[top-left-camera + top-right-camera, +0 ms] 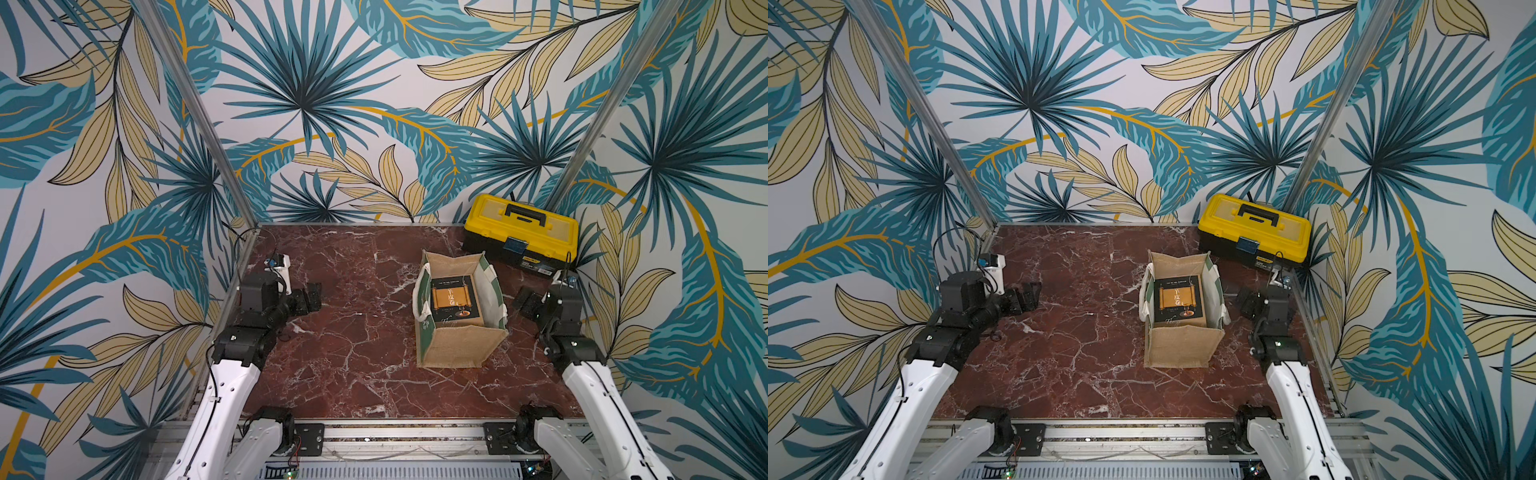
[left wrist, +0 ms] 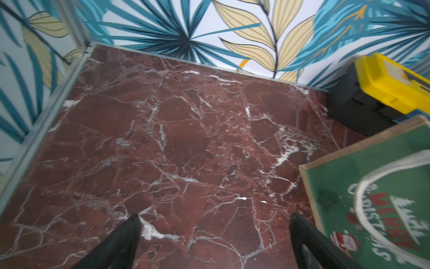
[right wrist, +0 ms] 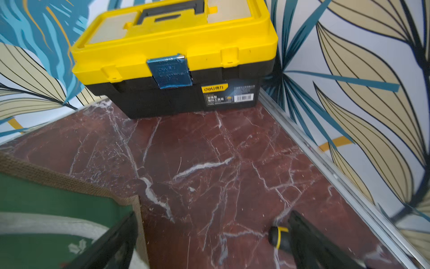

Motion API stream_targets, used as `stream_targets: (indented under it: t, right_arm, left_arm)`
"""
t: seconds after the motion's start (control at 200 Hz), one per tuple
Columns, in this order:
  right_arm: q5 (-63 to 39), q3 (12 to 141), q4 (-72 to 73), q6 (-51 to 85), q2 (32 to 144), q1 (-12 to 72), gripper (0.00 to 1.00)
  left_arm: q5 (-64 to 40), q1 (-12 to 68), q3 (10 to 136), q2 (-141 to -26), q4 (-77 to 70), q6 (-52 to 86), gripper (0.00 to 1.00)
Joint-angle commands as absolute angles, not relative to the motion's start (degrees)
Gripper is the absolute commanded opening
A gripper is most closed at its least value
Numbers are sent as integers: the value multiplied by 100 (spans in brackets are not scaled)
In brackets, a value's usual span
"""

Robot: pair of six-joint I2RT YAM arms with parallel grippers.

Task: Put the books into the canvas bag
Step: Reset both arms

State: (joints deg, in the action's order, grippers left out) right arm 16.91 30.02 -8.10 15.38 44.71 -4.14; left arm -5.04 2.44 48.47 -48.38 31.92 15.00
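The canvas bag stands upright and open on the marble table, right of centre in both top views. Inside it lie the books, the top one dark with an orange scroll picture; any below it are hidden. My left gripper hangs open over bare marble, well to the left of the bag, whose green printed side shows in the left wrist view. My right gripper is open and empty just right of the bag's green side.
A yellow-and-black toolbox sits shut in the back right corner, behind the bag. A small black-and-yellow tool handle lies on the marble by one right finger. Patterned walls with metal rails enclose the red marble table.
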Motion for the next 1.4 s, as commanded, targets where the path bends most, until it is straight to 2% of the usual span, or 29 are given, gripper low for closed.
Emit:
stream_targets:
  t: [0.0, 0.225, 0.331, 0.491, 0.711, 0.891, 0.997, 1.117, 1.317, 1.397]
  right_arm:
    - [1892, 1981, 1770, 958, 4072, -431, 99]
    - [1391, 960, 3556, 866, 4693, -426, 99]
    - [1228, 733, 4611, 903, 5430, -430, 99]
    - [857, 713, 5837, 738, 6635, -431, 99]
    - [1146, 457, 8183, 592, 8364, -436, 99]
    - [944, 844, 8009, 523, 8877, -433, 100]
    - [1003, 1081, 7400, 560, 8726, -435, 100]
    - [792, 1677, 6081, 502, 8576, -431, 99]
    - [544, 1938, 5611, 405, 8606, -431, 100]
    - [545, 1945, 5597, 402, 8602, -431, 100]
  left_arm:
    - [-111, 63, 4371, -4842, 2625, 1222, 100]
    - [-184, 69, 3132, -4869, 724, 499, 100]
    - [-327, 59, 2542, -4959, -397, 444, 100]
    - [-12, 53, 1951, -5292, -1694, 447, 100]
    - [-41, -24, 1472, -6032, -3366, 441, 100]
    - [-32, -111, 1430, -6984, -4579, 347, 100]
    - [-137, -127, 1657, -7421, -4732, 106, 99]
    - [-210, -141, 1742, -8144, -5306, 0, 99]
    - [-222, -148, 1958, -8664, -5386, 0, 100]
    - [-181, -167, 2235, -8678, -4863, 24, 100]
